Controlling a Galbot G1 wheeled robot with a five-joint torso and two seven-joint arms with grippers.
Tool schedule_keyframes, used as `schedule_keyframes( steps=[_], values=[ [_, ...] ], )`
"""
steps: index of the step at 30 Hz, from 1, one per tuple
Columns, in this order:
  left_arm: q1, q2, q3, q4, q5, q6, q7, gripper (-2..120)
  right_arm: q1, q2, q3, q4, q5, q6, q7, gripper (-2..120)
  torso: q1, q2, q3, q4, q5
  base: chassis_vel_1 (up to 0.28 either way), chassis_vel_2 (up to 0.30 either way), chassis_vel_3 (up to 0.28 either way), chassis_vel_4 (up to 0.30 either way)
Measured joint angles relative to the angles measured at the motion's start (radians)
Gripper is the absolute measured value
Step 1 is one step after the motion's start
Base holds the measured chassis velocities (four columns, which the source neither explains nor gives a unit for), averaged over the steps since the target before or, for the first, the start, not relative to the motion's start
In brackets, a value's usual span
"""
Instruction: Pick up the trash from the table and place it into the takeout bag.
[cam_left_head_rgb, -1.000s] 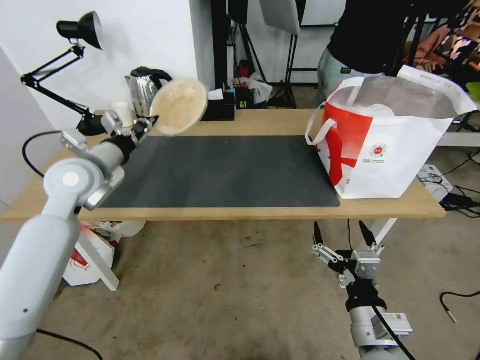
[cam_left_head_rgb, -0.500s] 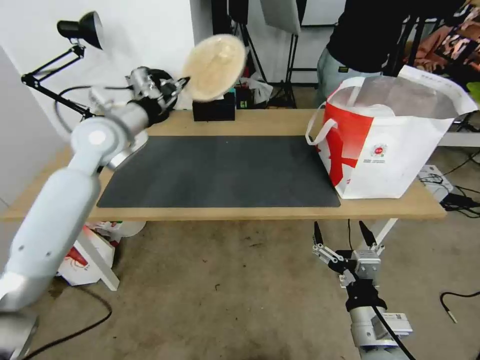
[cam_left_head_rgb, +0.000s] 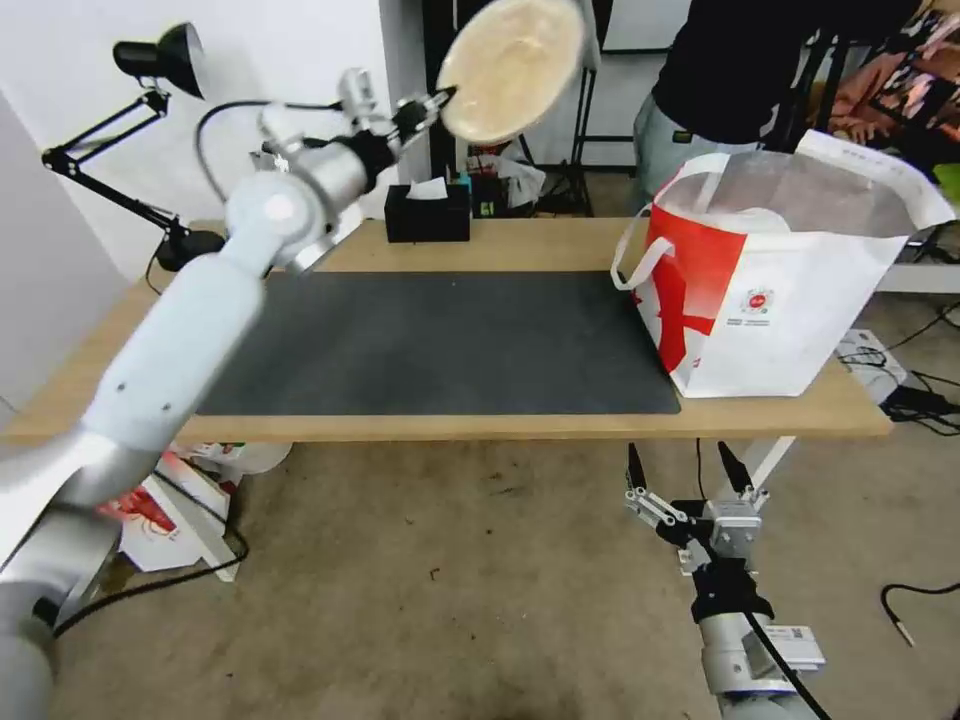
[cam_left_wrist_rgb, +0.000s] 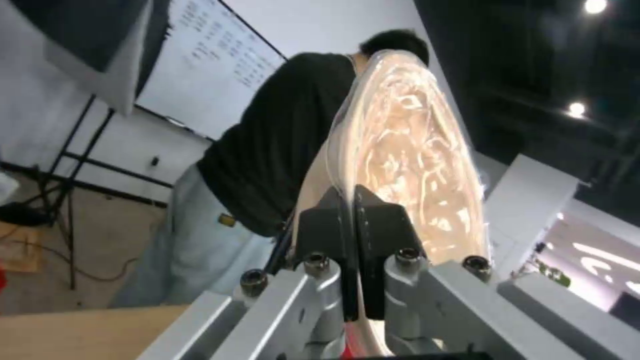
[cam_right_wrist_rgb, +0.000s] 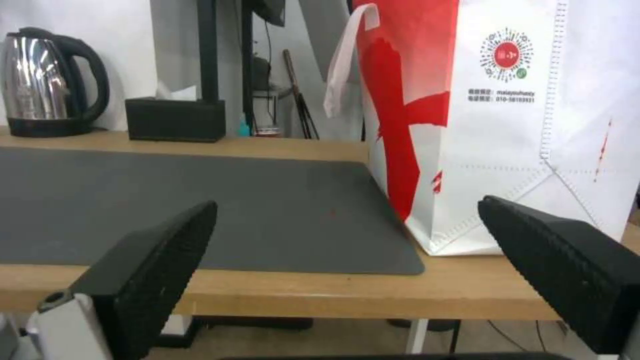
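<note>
1. The left tool (cam_left_head_rgb: 432, 98) is gripping the round beige bowl (cam_left_head_rgb: 512, 66) by its rim, fingers (cam_left_wrist_rgb: 333, 220) closed flat on the thin edge, holding it tilted high above the far side of the long light-wood desk (cam_left_head_rgb: 500, 245).
2. The large boxy white takeout bag with a red side panel (cam_left_head_rgb: 775, 275) is standing open at the desk's right end, just right of the dark grey mat (cam_left_head_rgb: 440, 340).
3. The right tool (cam_left_head_rgb: 685, 470) is hanging spread wide and empty, below the desk's front edge.
4. Step in hand, as judged: carrying the bowl toward the bag. The next move is calling for travel rightward over the bag's open mouth before letting go.
</note>
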Motion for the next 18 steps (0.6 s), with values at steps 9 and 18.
schedule_keyframes(
  steps=[9,18],
  values=[
    [-0.151,-0.149,0.129,0.207,-0.006,-0.019,0.093,0,0.0,0.0,0.0,0.0,0.0,0.0,0.0,100,0.0,0.0,0.0,0.0001,-0.0002,0.0,0.0,0.0,0.0],
    [-0.212,-0.278,0.22,0.36,-0.001,-0.022,0.112,0,0.0,0.0,0.0,0.0,0.0,0.0,0.0,100,0.0,0.0,0.0,0.0,-0.0001,0.0,0.0,0.0,0.0]
  ],
)
